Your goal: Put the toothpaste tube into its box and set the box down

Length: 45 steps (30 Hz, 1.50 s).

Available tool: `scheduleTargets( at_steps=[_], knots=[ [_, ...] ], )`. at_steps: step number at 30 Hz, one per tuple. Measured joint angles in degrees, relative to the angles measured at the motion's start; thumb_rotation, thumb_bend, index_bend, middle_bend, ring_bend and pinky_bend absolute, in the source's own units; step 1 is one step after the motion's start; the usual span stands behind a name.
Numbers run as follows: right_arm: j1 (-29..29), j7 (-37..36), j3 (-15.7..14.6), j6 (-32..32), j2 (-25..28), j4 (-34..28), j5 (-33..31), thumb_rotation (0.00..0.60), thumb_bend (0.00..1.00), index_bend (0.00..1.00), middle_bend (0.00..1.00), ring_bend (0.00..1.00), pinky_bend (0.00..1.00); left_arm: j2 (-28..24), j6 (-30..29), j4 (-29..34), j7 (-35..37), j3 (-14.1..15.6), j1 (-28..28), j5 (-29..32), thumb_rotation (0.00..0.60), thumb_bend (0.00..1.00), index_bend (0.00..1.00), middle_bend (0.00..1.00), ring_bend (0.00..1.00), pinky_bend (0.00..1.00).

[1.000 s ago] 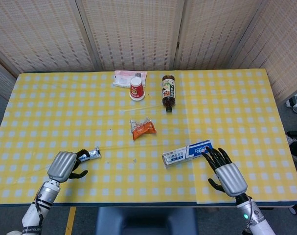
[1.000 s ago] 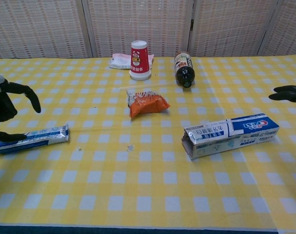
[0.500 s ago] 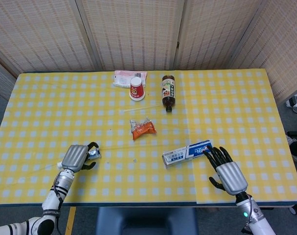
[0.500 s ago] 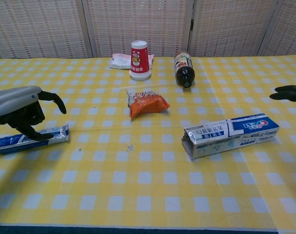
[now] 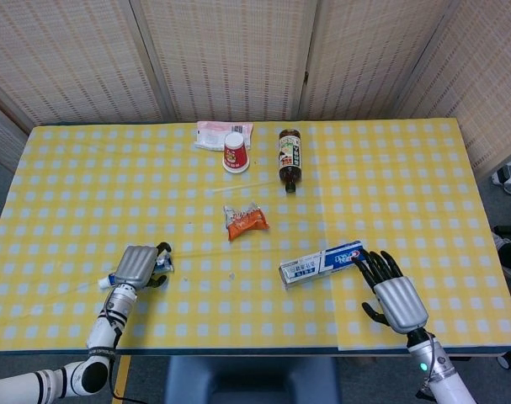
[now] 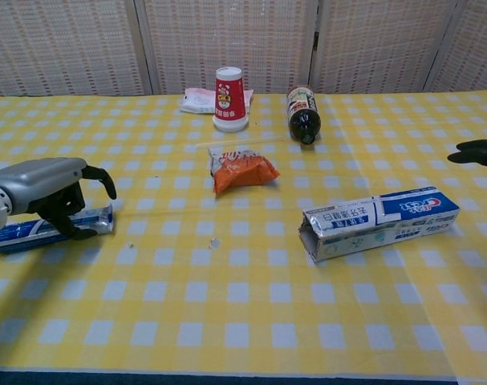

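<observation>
One toothpaste tube (image 5: 158,263), one box (image 5: 321,263), one cup (image 5: 234,151), one bottle (image 5: 290,157), one orange packet (image 5: 245,221) and one white pouch (image 5: 213,133) lie on the table (image 5: 70,185) in the head view. The left hand (image 5: 138,266) has slid forward over the tube; the right hand (image 5: 392,291), fingers spread and empty, has barely moved.

From the chest view, the left hand (image 6: 46,188) curls its fingers (image 6: 99,177) around the tube (image 6: 42,229), which lies flat on the cloth; whether it is gripped I cannot tell. The box (image 6: 379,222) lies unmoved, open end toward the centre.
</observation>
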State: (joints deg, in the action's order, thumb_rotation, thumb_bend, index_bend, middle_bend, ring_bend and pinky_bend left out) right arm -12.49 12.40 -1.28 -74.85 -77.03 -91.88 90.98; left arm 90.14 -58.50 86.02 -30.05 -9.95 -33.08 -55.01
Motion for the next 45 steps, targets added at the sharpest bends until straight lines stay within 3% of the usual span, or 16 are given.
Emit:
scheduleTargets(
  at_steps=[17,20,25,27,31,38,45],
  knots=[
    [0.01,-0.20,-0.27,-0.79,-0.32,0.49,0.86,0.600,0.33,0.00,0.00,0.00,0.00,0.49,1.77,-3.19,-3.29,0.79,-2.41,7.12,0.600,0.31,0.37,1.00,1.00,1.00],
    [-0.03,-0.16,-0.30,-0.62,-0.37,0.54,0.78,0.600,0.33,0.00,0.00,0.00,0.00,0.55,1.59,-3.26,-3.44,1.08,-2.71,7.32,0.600,0.31,0.44,1.00,1.00,1.00],
    [-0.08,-0.05,-0.37,-0.51,-0.35,0.50,0.72,0.600,0.32,0.00,0.00,0.00,0.00,1.01,0.20,-3.76,-2.68,1.34,-2.70,6.07,0.600,0.32,0.66,1.00,1.00,1.00],
    [-0.06,-0.04,-0.46,-0.53,-0.32,0.45,0.80,0.600,0.32,0.00,0.00,0.00,0.00,1.19,-0.30,-4.08,-2.41,1.57,-2.60,5.50,0.600,0.35,0.77,1.00,1.00,1.00],
    [-0.08,0.09,-0.67,-0.39,-0.29,0.38,0.93,0.600,0.33,0.00,0.00,0.00,0.00,1.31,-1.64,-4.13,-1.06,1.87,-2.08,3.63,0.600,0.47,0.88,1.00,1.00,1.00],
    [-0.39,-0.01,-0.58,0.35,-0.33,0.35,0.57,0.600,0.33,0.00,0.00,0.00,0.00,-1.00,-1.28,-0.87,6.35,1.93,-0.48,1.02,0.600,0.55,0.93,1.00,1.00,1.00],
    [-3.02,0.67,0.60,5.03,-0.19,0.03,-1.31,0.600,0.33,0.00,0.00,0.00,0.00,-8.11,3.13,6.78,21.64,0.55,1.74,-1.20,0.600,0.58,0.94,1.00,1.00,1.00]
  ],
)
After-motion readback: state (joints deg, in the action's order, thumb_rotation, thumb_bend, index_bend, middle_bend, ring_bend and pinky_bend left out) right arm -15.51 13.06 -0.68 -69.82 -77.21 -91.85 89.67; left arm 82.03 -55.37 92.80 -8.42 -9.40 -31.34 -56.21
